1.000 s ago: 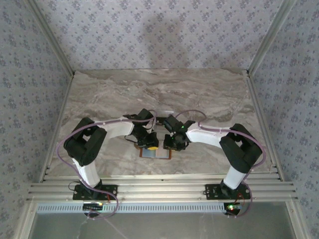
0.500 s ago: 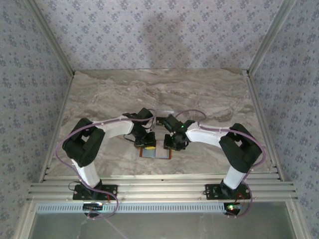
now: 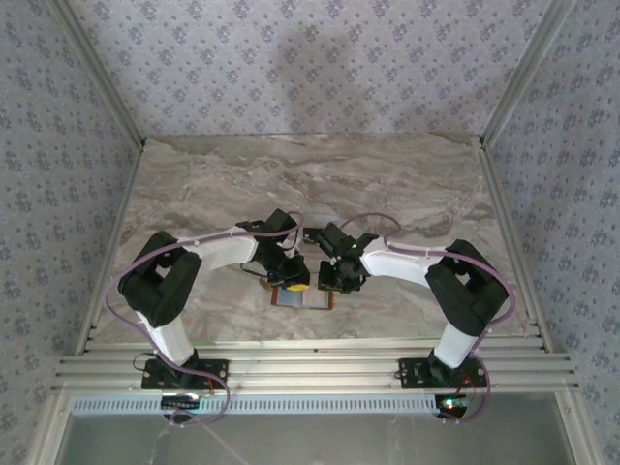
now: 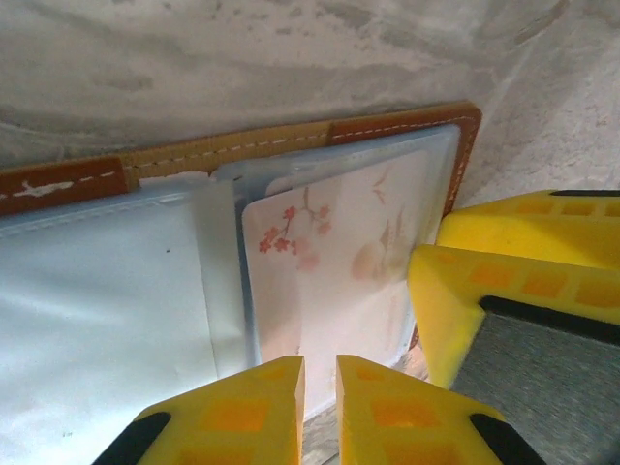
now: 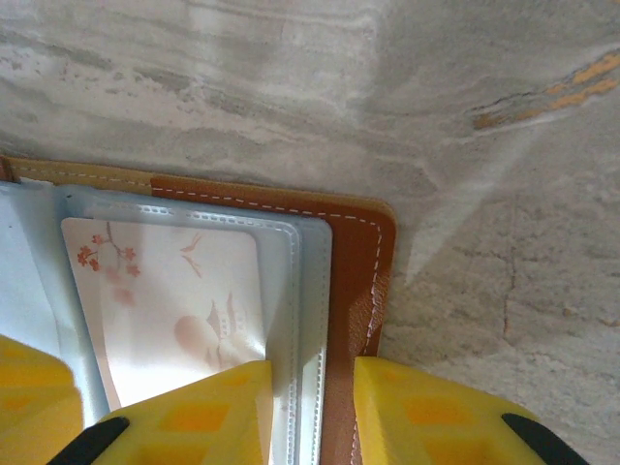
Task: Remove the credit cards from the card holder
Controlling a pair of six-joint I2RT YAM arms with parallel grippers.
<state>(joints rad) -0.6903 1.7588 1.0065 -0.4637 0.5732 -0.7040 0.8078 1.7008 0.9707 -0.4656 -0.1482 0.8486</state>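
The card holder (image 3: pixel 315 301) lies open on the marble table, orange-brown leather (image 4: pixel 242 145) framing pale blue sleeves. A whitish-pink credit card (image 4: pixel 339 242) with blossom print sits in the right-hand sleeve and shows again in the right wrist view (image 5: pixel 165 291). My left gripper (image 3: pixel 294 283) points down at that card's near edge, its jaws (image 4: pixel 321 373) almost together with nothing pinched. My right gripper (image 3: pixel 337 281) straddles the holder's right margin (image 5: pixel 354 252). Its jaws (image 5: pixel 312 373) are part open over the sleeve edges and the leather strip. The right gripper's yellow finger (image 4: pixel 523 281) stands beside the holder.
The grey marble table (image 3: pixel 291 174) stretches bare behind and to both sides. Patterned walls enclose it on three sides. An aluminium rail (image 3: pixel 310 368) with the arm bases runs along the near edge. The two grippers stand very close together.
The left arm's elbow has drifted slightly to the left. Both grippers have stayed over the card holder.
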